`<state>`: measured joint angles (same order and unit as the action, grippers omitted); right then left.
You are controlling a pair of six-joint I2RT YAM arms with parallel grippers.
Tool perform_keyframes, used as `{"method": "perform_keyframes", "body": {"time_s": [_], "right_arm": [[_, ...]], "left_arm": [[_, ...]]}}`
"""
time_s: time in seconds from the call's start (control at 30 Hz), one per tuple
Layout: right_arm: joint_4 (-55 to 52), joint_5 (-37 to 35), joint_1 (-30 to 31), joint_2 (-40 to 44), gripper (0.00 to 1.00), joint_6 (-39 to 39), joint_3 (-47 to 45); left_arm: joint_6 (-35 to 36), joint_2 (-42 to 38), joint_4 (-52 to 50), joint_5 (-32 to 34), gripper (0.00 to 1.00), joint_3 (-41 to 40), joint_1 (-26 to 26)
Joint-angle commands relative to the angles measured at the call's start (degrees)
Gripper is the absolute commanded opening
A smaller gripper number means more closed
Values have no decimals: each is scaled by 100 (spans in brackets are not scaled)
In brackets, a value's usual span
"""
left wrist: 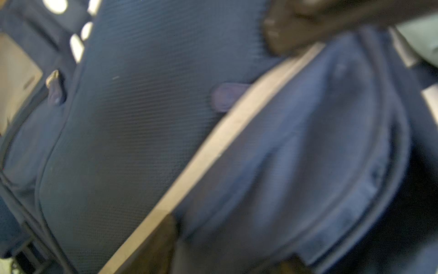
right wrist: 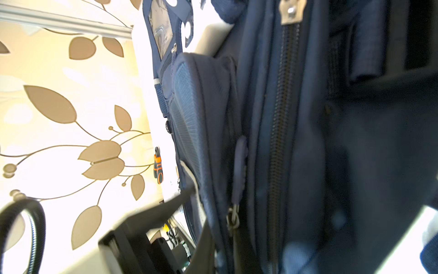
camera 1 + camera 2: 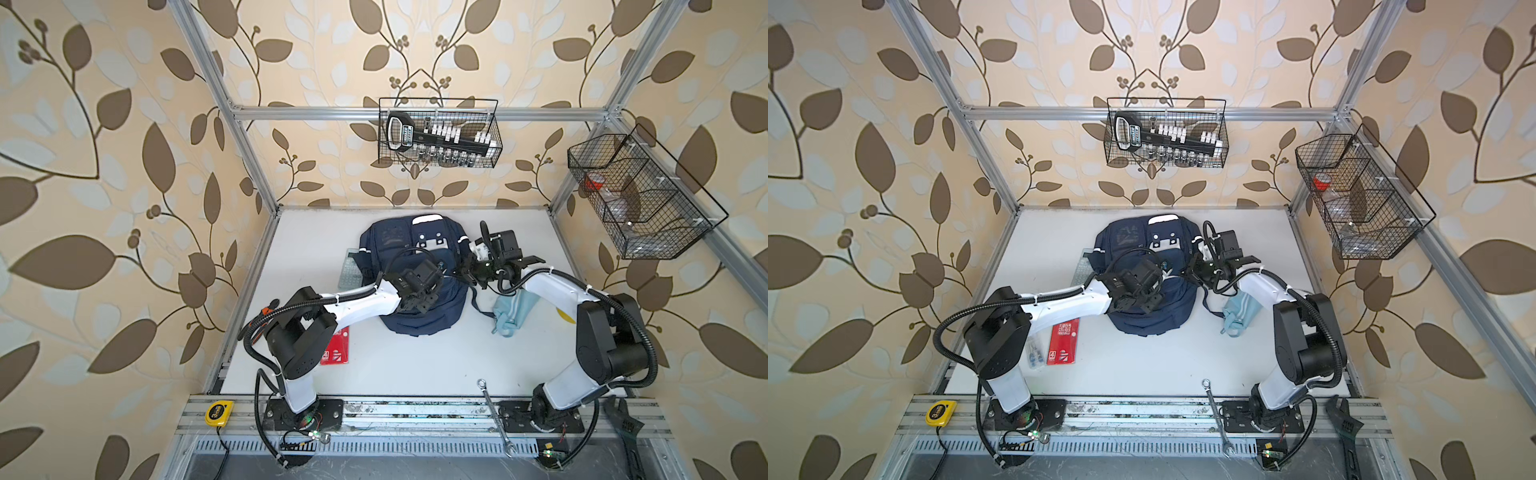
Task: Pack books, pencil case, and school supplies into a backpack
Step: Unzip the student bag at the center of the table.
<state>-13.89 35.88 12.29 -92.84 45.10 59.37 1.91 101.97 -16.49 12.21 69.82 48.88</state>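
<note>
Lying flat, backpack (image 3: 419,320) runs lengthwise front to back.

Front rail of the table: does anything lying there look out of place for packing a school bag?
Yes. A wrench lies askew across the rail, a yellow tape measure sits at one end and a dark adjustable wrench at the other. These are workshop tools, not school things.

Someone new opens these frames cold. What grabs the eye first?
The navy backpack lying mid-table, with the left gripper over its front and the right gripper at its right edge. Next come the pale teal pencil case, crumpled on the white table just right of the backpack, and the red booklet lying flat toward the table's front left.
</note>
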Motion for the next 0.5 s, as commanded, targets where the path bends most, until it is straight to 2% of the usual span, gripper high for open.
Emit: {"method": "perform_keyframes", "body": {"time_s": [0.0,0.1,0.2,0.27,0.4,0.47], "right_arm": [[327,603,27,405,0,24,170],[-143,-8,-60,480,2,-464,327],[-1045,-1514,-297,543,42,-1245,864],[-1118,-1987,-459,415,59,-1465,1059],[-1174,-1687,-441,-526,58,-1804,1732],[-1084,-1241,-439,-973,47,-1875,1942]], "left_arm": [[-66,126,192,823,0,226,-129],[-243,-217,397,882,0,5,-116],[-344,-661,578,699,0,-355,-116],[-341,-810,649,524,0,-546,-116],[-362,-727,686,277,0,-704,-116],[-408,-695,709,221,0,-741,-116]]}}
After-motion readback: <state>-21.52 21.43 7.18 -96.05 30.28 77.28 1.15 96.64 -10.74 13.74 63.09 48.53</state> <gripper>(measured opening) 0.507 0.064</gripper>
